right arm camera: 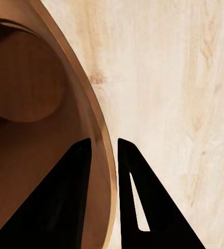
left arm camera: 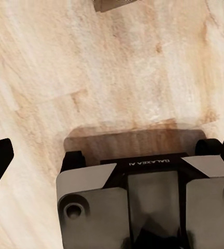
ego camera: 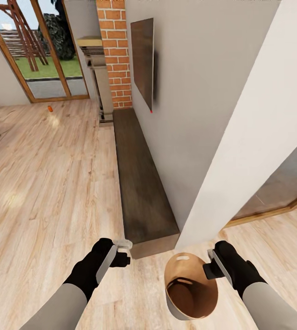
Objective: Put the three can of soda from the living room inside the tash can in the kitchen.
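Standing ahead, dark bench (ego camera: 141,183), white wall (ego camera: 258,123)

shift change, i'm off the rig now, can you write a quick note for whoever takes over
Right claw: shut on the rim of the trash can, one finger inside, one outside; the can is carried, empty.
Left claw: holds nothing; open.
One soda can stands on the wood floor far ahead, near the glass doors. The other two are not located.
Done: bin picked up. Left: all three cans into the bin, bin to the kitchen.
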`<state>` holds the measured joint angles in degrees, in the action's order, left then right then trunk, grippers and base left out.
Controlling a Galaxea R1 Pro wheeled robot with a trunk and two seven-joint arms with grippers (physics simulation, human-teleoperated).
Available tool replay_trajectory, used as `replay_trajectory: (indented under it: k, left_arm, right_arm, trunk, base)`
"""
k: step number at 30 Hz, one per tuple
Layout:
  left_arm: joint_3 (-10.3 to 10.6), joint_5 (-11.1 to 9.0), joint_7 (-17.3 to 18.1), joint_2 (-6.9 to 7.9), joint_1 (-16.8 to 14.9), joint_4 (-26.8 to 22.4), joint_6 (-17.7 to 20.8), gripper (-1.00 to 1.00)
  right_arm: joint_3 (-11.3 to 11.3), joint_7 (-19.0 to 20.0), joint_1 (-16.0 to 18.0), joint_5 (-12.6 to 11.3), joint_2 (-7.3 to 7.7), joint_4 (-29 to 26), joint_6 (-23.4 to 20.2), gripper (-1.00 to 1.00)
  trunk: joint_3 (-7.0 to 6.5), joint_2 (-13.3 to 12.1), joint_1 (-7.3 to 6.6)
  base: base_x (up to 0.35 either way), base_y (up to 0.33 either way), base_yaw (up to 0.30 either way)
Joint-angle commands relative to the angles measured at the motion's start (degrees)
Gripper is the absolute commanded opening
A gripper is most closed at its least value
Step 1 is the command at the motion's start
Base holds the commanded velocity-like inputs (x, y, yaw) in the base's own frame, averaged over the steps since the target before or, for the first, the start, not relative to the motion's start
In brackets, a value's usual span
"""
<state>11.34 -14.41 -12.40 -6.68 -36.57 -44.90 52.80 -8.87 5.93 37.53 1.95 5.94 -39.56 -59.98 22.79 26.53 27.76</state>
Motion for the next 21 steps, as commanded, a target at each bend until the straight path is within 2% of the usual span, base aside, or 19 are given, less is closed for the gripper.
replay_trajectory:
  k: [1,10,21]
  left_arm:
    - [0.0,0.0,0.0,0.00,0.0,0.0,0.0,1.00]
    - [0.0,0.0,0.0,0.00,0.0,0.0,0.0,1.00]
    - [0.0,0.0,0.0,0.00,0.0,0.0,0.0,1.00]
  right_arm:
    - [0.0,0.1,0.0,-0.8,-0.02,0.0,0.0,-1.00]
    - [-0.2,0.1,0.0,-0.8,-0.13,0.0,0.0,-1.00]
    - [-0.2,0.1,0.0,-0.6,-0.14,-0.1,0.0,-1.00]
  trunk:
    - [-0.05,0.0,0.00]
    - [-0.43,0.0,0.00]
    - [-1.29,0.0,0.00]
  base:
    - [0.000,0.000,-0.127]
    - [0.000,0.000,-0.095]
    - [0.000,0.000,-0.014]
